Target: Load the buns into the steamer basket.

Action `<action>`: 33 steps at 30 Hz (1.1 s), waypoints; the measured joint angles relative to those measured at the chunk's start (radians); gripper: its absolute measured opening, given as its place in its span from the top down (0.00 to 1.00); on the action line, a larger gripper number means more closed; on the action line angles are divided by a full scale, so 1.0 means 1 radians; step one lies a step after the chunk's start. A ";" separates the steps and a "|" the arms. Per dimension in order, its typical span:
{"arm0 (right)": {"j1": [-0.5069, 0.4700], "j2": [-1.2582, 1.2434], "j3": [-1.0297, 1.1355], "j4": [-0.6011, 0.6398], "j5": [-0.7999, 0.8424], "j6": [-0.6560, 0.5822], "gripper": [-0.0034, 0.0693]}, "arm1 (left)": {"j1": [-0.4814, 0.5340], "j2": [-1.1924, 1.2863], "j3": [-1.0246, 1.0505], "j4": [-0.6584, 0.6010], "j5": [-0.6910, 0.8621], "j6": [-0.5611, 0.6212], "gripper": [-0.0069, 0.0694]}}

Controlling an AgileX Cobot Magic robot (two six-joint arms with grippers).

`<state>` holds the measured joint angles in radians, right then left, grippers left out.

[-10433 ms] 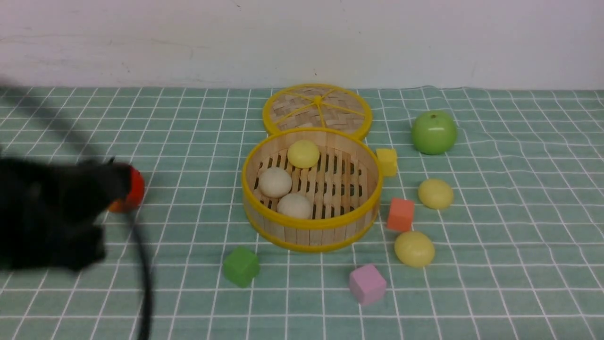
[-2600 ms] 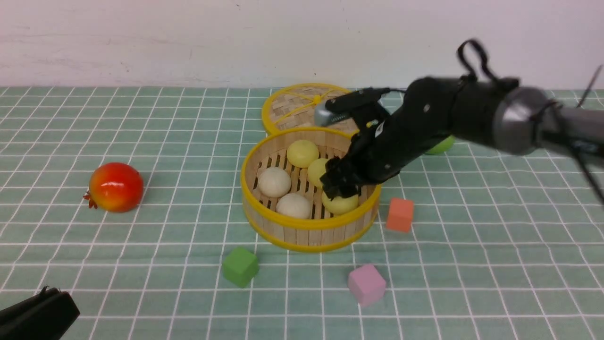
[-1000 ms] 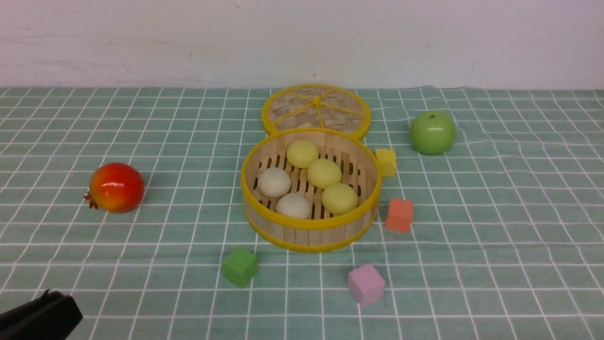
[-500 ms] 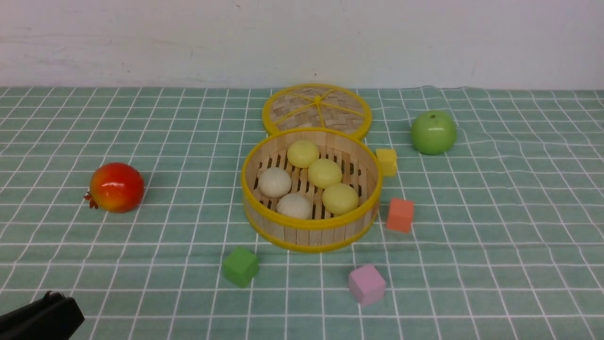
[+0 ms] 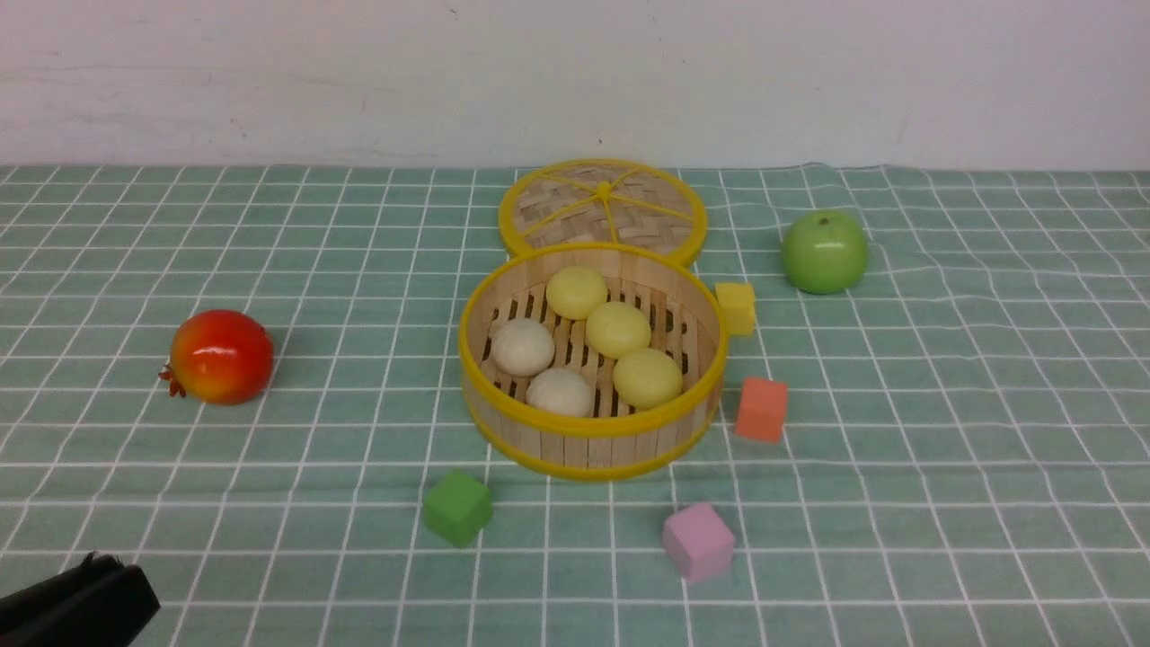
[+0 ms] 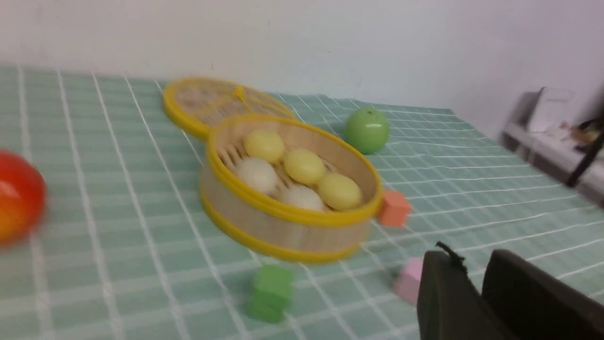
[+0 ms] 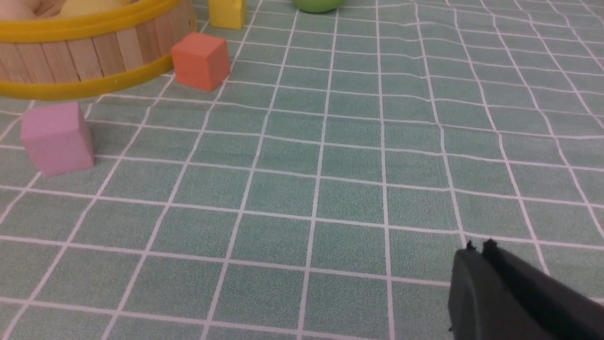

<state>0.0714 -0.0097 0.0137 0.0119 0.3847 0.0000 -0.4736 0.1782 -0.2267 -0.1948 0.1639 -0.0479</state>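
Observation:
The steamer basket (image 5: 588, 426) stands mid-cloth. Inside it lie several buns: three pale yellow ones (image 5: 577, 291) (image 5: 617, 329) (image 5: 647, 377) in a row and two off-white ones (image 5: 522, 347) (image 5: 559, 392) beside them. My left gripper (image 6: 474, 264) hovers well above the cloth at the near left corner (image 5: 90, 584), far from the basket, its fingers slightly apart with nothing between them. My right gripper (image 7: 480, 248) is out of the front view. It hangs over bare cloth to the near right of the basket, fingers pressed together and empty.
The flat woven lid (image 5: 602, 202) lies behind the basket. A green apple (image 5: 824, 252) sits at the back right, a red pomegranate (image 5: 221, 356) at the left. Yellow (image 5: 737, 307), orange (image 5: 761, 409), pink (image 5: 698, 540) and green (image 5: 458, 508) cubes ring the basket.
The two yellow buns that lay on the cloth to the right are now in the basket, and the right arm has withdrawn from the front view. Over the last second nothing on the cloth moved.

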 joint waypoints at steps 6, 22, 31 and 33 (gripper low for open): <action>0.000 0.000 0.000 -0.002 0.000 0.000 0.95 | 0.100 -0.026 0.083 0.083 -0.113 -0.009 0.80; 0.000 -0.001 0.000 -0.012 0.000 0.000 0.92 | 0.418 -0.189 0.258 0.080 0.221 -0.095 0.93; 0.000 -0.001 0.000 -0.012 0.000 0.000 0.91 | 0.418 -0.189 0.258 0.080 0.216 -0.097 0.93; 0.000 -0.001 0.000 -0.012 0.000 0.000 0.91 | 0.418 -0.189 0.258 0.080 0.216 -0.097 0.93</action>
<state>0.0714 -0.0109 0.0137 0.0000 0.3847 0.0000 -0.0555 -0.0103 0.0308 -0.1145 0.3802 -0.1447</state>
